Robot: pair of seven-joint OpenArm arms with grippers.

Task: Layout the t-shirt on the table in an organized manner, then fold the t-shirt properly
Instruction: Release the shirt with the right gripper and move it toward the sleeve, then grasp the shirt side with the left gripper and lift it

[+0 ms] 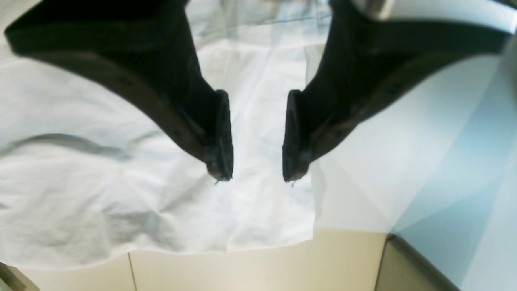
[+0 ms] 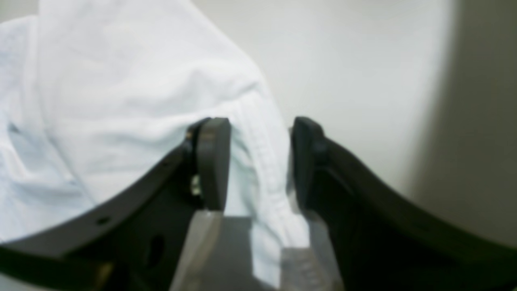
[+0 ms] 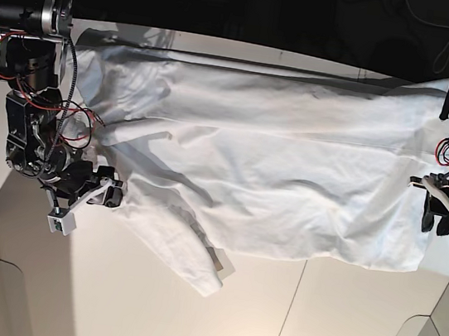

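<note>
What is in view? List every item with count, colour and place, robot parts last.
t-shirt: one, white, spread wide across the table, wrinkled, one sleeve lying toward the near edge in the base view.
table: one, white with a thin dark seam and rounded cut-outs at the near corners, under the shirt.
left end effector: one, black, fingers apart with nothing between them, over the shirt's edge, at the base view's right.
right end effector: one, black, fingers apart with a stitched shirt edge lying between them, at the base view's left.
</note>
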